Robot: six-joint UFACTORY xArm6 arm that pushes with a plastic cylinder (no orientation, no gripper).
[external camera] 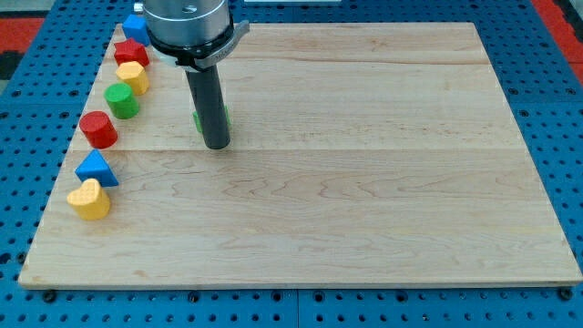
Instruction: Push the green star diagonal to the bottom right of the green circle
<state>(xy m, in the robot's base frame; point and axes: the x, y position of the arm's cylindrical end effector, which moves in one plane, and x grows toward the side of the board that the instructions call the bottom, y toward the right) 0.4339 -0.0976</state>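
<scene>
The green star (197, 120) lies on the wooden board, mostly hidden behind my rod; only green slivers show at the rod's left and right edges. My tip (217, 145) rests on the board just below the star, touching or nearly touching it. The green circle (121, 100) stands in the column of blocks along the board's left edge, to the upper left of the star and well apart from it.
Along the left edge, from the top: a blue block (136, 26), a red star (131, 52), a yellow block (133, 76), then below the green circle a red cylinder (98, 129), a blue triangle (97, 169) and a yellow heart (89, 199).
</scene>
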